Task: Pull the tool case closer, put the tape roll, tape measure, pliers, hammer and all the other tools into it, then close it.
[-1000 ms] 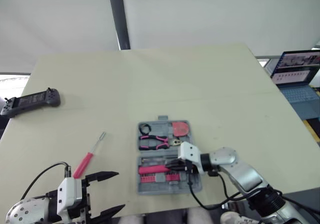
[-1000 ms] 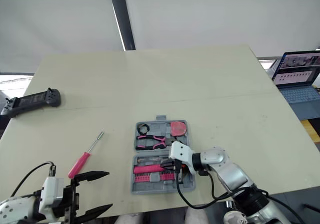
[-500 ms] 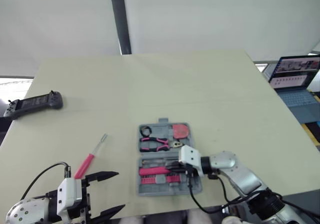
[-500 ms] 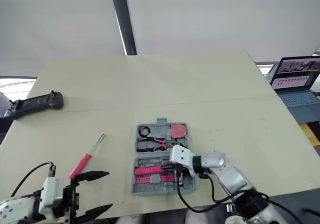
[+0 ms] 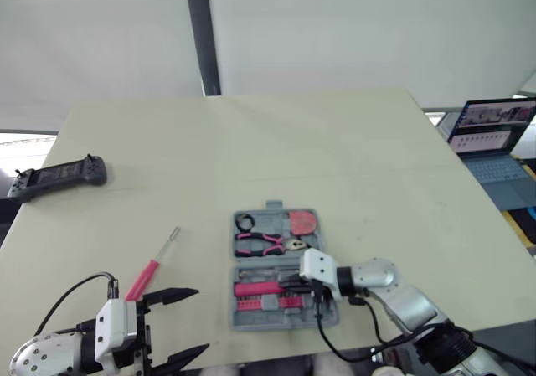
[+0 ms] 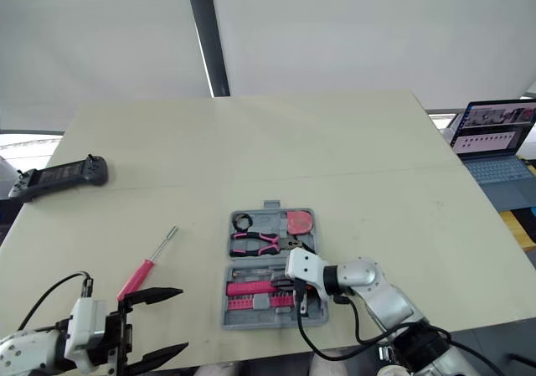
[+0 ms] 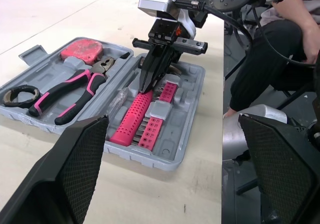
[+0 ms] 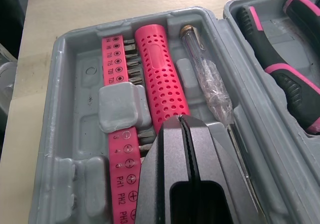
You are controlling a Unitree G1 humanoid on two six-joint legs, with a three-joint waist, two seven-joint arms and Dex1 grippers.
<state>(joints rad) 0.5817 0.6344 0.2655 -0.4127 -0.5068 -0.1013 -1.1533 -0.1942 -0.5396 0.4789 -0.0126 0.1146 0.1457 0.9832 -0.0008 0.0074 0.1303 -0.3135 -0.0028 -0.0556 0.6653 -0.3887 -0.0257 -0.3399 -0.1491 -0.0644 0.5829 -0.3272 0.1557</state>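
Note:
The grey tool case (image 5: 331,313) lies open near the table's front edge. Its far half holds a black tape roll (image 5: 244,221), pink-and-black pliers (image 5: 261,241) and a red tape measure (image 5: 302,221). Its near half holds a pink perforated handle (image 8: 159,79), a strip of pink bits (image 8: 119,134) and a clear screwdriver (image 8: 206,82). My right gripper (image 8: 183,118) is shut, its tips down on the pink handle's end, with nothing between the fingers. A red-handled screwdriver (image 5: 151,265) lies on the table left of the case. My left gripper (image 5: 182,326) hovers open just in front of it.
A black game controller (image 5: 57,174) lies at the table's (image 5: 335,150) far left edge. A laptop (image 5: 494,133) stands beyond the right edge. In the left wrist view a seated person's dark trouser leg (image 7: 267,59) shows past the table's front edge.
The camera has tilted a little. My right gripper stays shut in the case's near half, barely shifted. My left gripper has not moved.

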